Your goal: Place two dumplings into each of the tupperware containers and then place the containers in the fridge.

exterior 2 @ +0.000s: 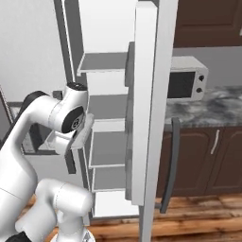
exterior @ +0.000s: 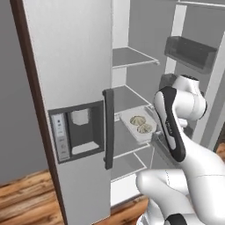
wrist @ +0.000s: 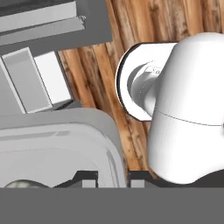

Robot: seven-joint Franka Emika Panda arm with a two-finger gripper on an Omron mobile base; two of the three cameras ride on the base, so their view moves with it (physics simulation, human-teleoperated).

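Observation:
The whitish tupperware container (exterior: 125, 121) is level at the front of the fridge's (exterior: 74, 66) open compartment, over a middle shelf (exterior: 127, 99). Two dumplings (exterior: 137, 119) lie in it side by side. Whether it rests on the shelf I cannot tell. In the hand view my gripper (wrist: 111, 178) is shut on the container's rim (wrist: 65, 131), with a dark fingertip on each side of the rim. A dumpling (wrist: 22, 184) peeks in at the bottom left there. In the right base view the container (exterior 2: 85, 131) shows edge-on beside my wrist.
The fridge's left door with the dispenser panel (exterior: 77, 129) is shut. Its right door (exterior 2: 149, 104) stands open, with a bin (exterior: 189, 50) high on its inside. More shelves (exterior 2: 106, 64) sit above and below. A microwave (exterior 2: 186, 78) stands on the counter to the right, over wood floor (wrist: 100, 65).

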